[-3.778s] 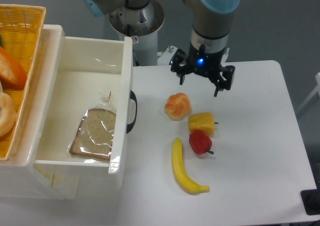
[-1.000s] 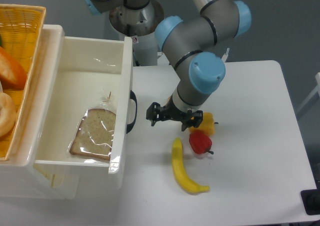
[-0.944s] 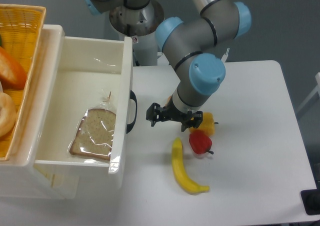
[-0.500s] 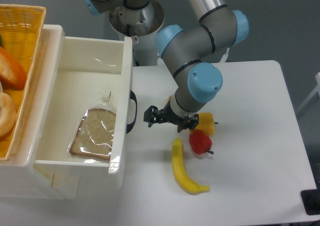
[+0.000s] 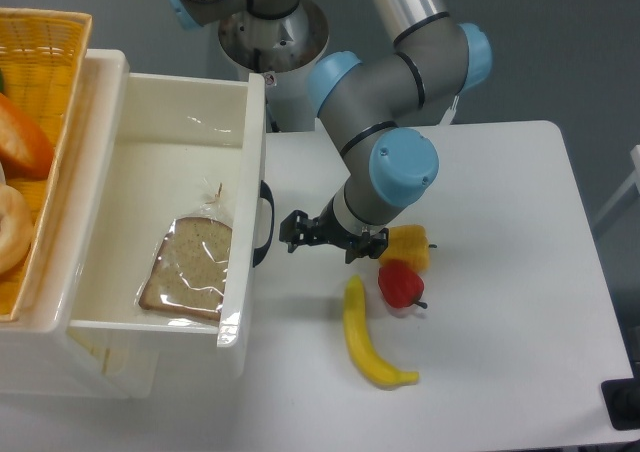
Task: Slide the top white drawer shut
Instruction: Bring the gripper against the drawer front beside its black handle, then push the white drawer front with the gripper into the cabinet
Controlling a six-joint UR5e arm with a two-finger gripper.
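- There is one top white drawer [image 5: 160, 102], and it is pulled far out over the left side of the bench [image 5: 500, 352].
- Its long side runs from far to near, and its front faces right.
- One dark curved handle [image 5: 265, 222] sits on that front, pointing at the arm.
- One slice of bread in a clear bag [image 5: 188, 267] lies flat on the drawer floor, in the near part.
- One yellow woven basket [image 5: 40, 82] sits on the left, just beside the drawer. It holds one orange thing [image 5: 22, 137] and one pale round roll [image 5: 12, 227], both cut off by the edge.
- There is one arm, grey with light blue caps [image 5: 400, 167], bent down over the middle of the bench.
- Its one gripper [image 5: 322, 240] hangs low, just right of the handle but not touching it.
- The jaws are spread apart and hold nothing.
- On the bench there are three foods you can see well: one banana [image 5: 368, 337], one red pepper [image 5: 402, 284] and one piece of yellow corn [image 5: 408, 246].
- The banana lies far to near, at the near side.
- The pepper sits just right of the top of the banana, and the corn sits just behind the pepper, partly under the arm.
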